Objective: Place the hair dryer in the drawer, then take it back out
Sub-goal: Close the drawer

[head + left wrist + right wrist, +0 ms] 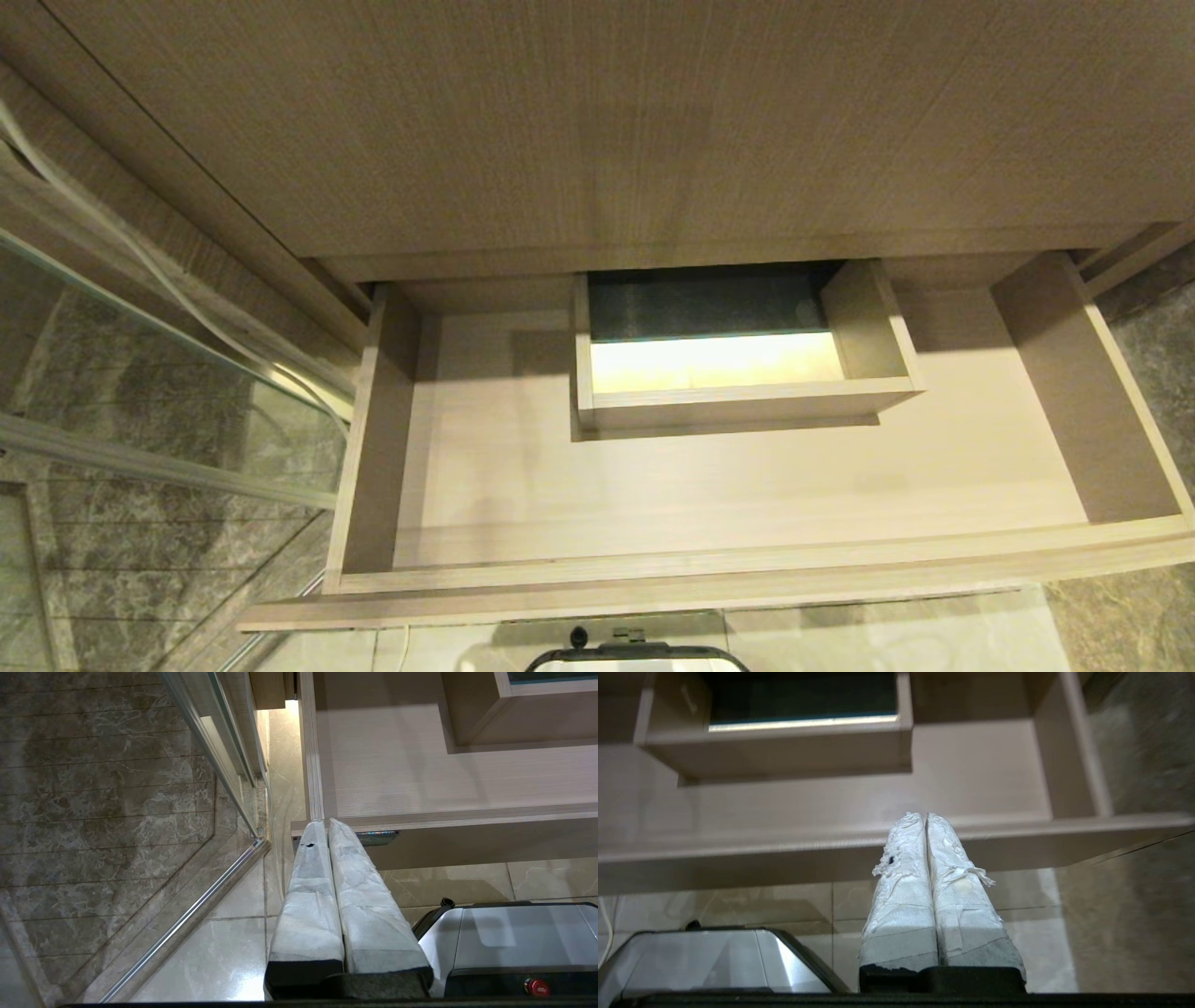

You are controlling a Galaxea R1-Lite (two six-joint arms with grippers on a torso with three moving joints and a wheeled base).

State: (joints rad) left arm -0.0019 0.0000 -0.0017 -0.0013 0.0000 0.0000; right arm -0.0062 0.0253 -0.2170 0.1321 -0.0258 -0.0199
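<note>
Overhead, drawer (pixel 747 485) pulled open, only wrist views show left tool (pixel 325 822), right tool (pixel 924 815), both pressed together

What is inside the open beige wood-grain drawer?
The wide beige wood-grain drawer holds only a smaller wooden box compartment at its back; no hair dryer shows. The compartment's rear is shadowed under the cabinet, so unseen.

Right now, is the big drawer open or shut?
Open. The drawer is pulled out from the cabinet, showing its bare wooden floor and an inner box; no hair dryer shows inside.
</note>
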